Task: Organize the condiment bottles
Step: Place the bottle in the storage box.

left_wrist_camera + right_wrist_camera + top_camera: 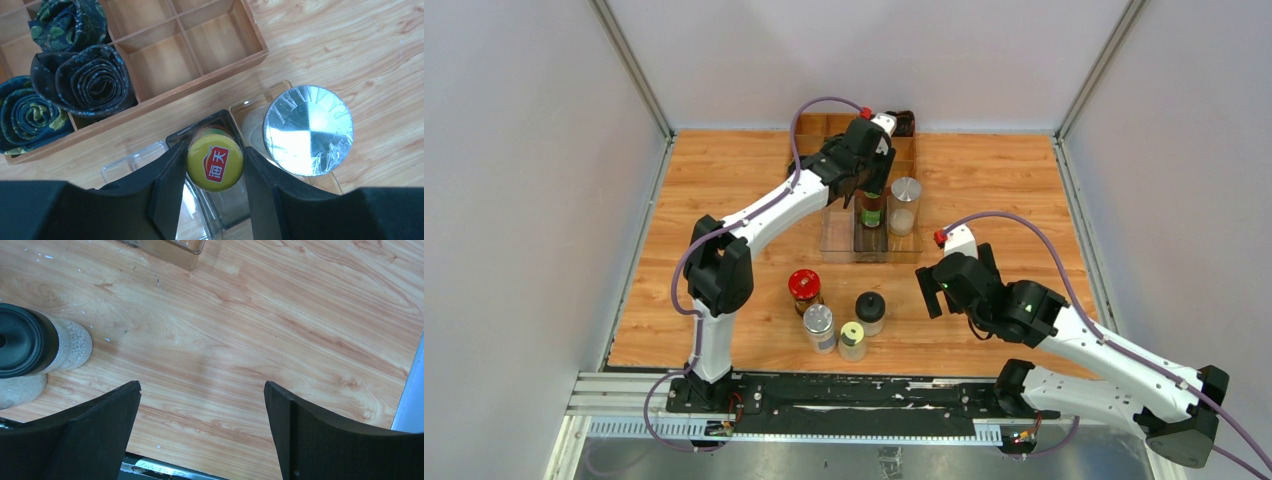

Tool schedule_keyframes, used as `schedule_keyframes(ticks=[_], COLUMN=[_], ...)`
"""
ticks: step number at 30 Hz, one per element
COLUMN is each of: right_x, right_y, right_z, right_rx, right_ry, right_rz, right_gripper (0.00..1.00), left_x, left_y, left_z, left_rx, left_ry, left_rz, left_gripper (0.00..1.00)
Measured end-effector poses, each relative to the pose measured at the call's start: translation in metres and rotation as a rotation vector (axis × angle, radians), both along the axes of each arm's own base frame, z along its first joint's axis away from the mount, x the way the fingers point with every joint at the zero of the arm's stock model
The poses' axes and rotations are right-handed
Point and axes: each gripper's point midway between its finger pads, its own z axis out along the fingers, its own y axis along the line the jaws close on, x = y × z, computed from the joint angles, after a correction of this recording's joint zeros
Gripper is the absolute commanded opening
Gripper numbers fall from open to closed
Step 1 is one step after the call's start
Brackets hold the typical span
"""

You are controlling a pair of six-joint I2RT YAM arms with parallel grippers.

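Shiny silver cap [308, 130], perhaps foil-wrapped

Wood-grain worktop [1014, 180], orange-brown planks, evenly lit, soft shadows. Pale grey wall panels [514, 180] at left, far, right edges. Metal posts [632, 65] rise from far corners. Aluminium rail [624, 395] along near edge.

The left gripper [214, 152] is opening around a yellow-capped bottle [215, 168], seemingly standing in the clear tray [131, 162], with a silver-lidded jar [308, 129] sitting just beside it.
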Motion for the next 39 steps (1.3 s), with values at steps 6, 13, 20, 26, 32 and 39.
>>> schedule_keyframes(ticks=[6, 13, 20, 26, 32, 39], right_x=[0.000, 0.000, 0.000, 0.001, 0.000, 0.000], right_y=[0.000, 0.000, 0.001, 0.001, 0.001, 0.001], right_z=[-0.001, -0.003, -0.003, -0.003, -0.003, -0.003], right_rx=[-0.004, -0.009, -0.007, -0.006, -0.006, -0.005], right_ry=[0.003, 0.006, 0.005, 0.004, 0.005, 0.006], right_rz=[0.000, 0.000, 0.000, 0.000, 0.001, 0.002], right_gripper=[1.00, 1.00, 1.00, 1.00, 1.00, 1.00], left_x=[-0.001, -0.006, -0.010, -0.015, -0.030, -0.059], left_y=[-0.002, 0.001, 0.003, 0.007, 0.019, 0.044], left_z=[0.000, -0.001, 0.000, 0.021, 0.057, 0.100], left_rx=[-0.015, -0.018, -0.021, -0.039, -0.083, -0.133], left_ry=[0.001, 0.010, 0.012, -0.010, -0.058, -0.117], left_rz=[-0.004, -0.003, -0.002, -0.003, -0.003, 0.005], left_gripper=[0.58, 0.69, 0.74, 0.74, 0.73, 0.69])
